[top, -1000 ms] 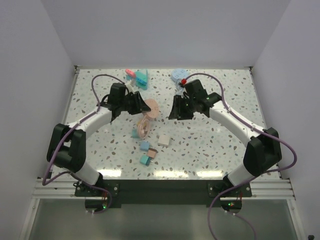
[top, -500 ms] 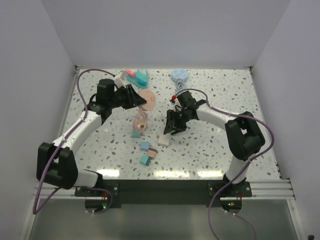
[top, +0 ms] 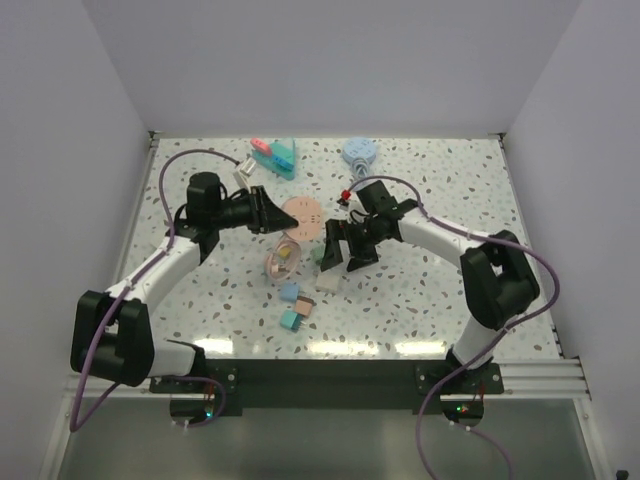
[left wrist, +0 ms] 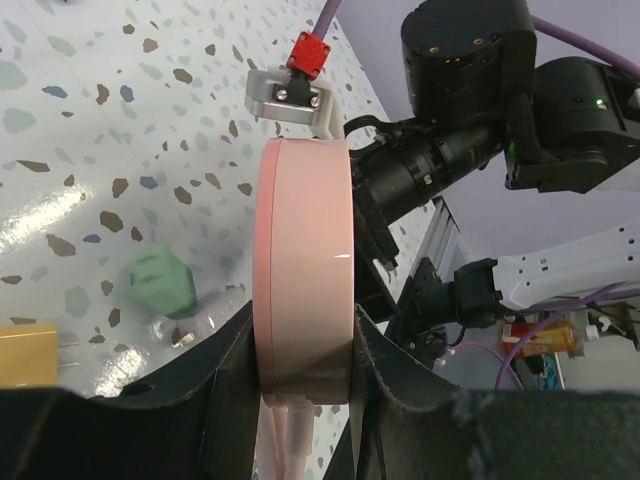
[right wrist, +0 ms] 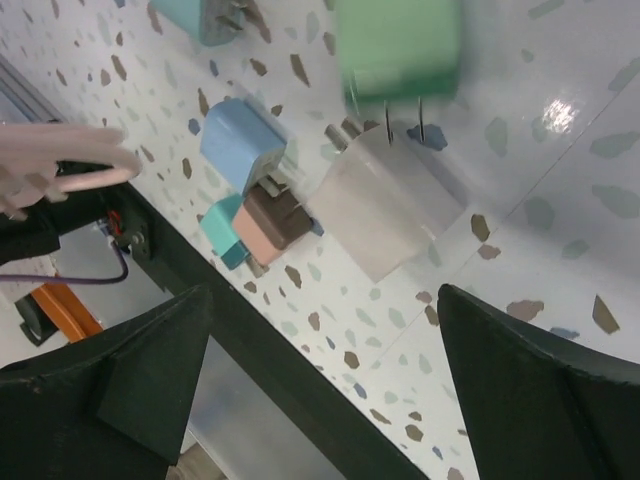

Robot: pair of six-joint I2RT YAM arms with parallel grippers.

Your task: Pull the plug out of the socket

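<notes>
Green plug (right wrist: 400, 40) near right end effector (right wrist: 322, 295)

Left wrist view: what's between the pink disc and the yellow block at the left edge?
A blurred green plug sits between the pink disc and the yellow block; the left wrist view shows it.

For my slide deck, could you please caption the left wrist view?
Left end effector gripping a pink round socket edge-on, a blurred green plug loose beside it.
</notes>
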